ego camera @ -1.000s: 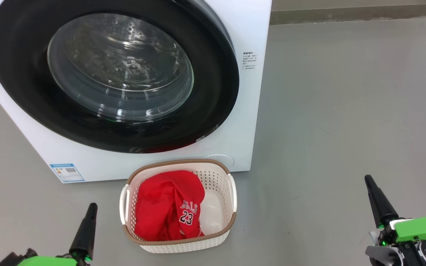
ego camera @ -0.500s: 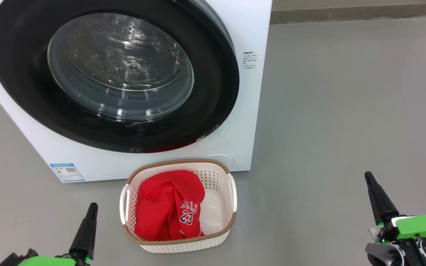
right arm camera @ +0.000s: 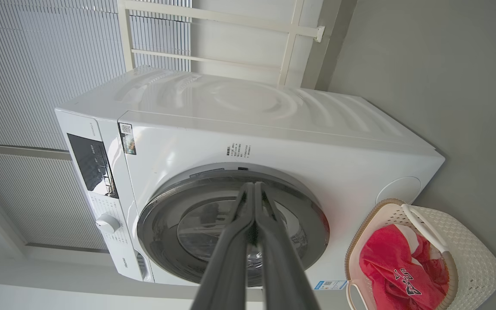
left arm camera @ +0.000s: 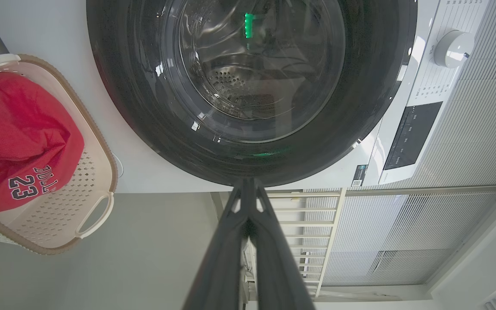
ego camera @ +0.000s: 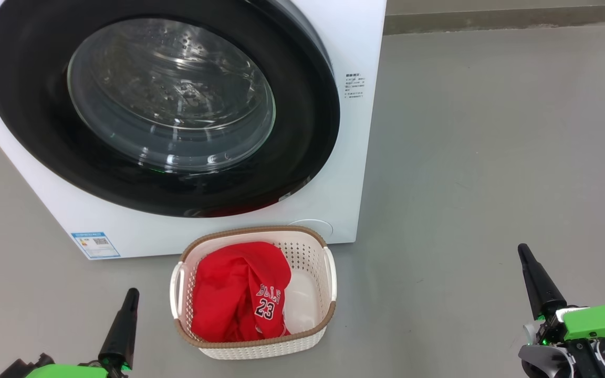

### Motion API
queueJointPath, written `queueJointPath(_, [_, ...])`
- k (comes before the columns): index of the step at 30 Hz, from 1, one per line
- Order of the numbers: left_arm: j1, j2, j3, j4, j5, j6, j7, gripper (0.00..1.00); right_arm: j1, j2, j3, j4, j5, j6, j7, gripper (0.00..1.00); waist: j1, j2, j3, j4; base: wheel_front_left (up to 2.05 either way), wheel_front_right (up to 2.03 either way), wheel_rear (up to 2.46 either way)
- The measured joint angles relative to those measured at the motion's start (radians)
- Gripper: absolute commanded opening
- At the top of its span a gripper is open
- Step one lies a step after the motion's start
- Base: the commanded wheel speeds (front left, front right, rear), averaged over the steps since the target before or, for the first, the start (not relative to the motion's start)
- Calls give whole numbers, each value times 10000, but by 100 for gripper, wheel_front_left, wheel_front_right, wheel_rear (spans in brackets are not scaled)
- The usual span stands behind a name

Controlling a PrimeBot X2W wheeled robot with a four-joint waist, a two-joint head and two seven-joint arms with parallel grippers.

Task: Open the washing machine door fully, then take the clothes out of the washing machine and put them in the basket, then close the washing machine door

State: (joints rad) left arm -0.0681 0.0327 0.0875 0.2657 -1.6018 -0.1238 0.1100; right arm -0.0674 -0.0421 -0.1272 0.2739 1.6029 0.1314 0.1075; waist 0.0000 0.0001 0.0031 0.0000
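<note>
Flanking basket (ego camera: 313, 252) holding clothes (ego camera: 229, 294), below closed washing machine door (ego camera: 308, 121); jaws together both sides; right gripper (ego camera: 523, 252) not raised since.

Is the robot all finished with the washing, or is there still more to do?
It all looks done. The red jersey lies in the basket, and the washing machine door sits closed, with a bare-looking drum behind its glass. Nothing is in hand: the left gripper and right gripper hover apart from both, jaws shut and empty. Nothing seems left.
</note>
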Motion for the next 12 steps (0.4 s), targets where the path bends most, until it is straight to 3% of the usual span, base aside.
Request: queueJointPath(12, [0,0,0,0,0,0,0,0,0,0,0,0,0,0,0,0,0,0,0,0,0,0,0])
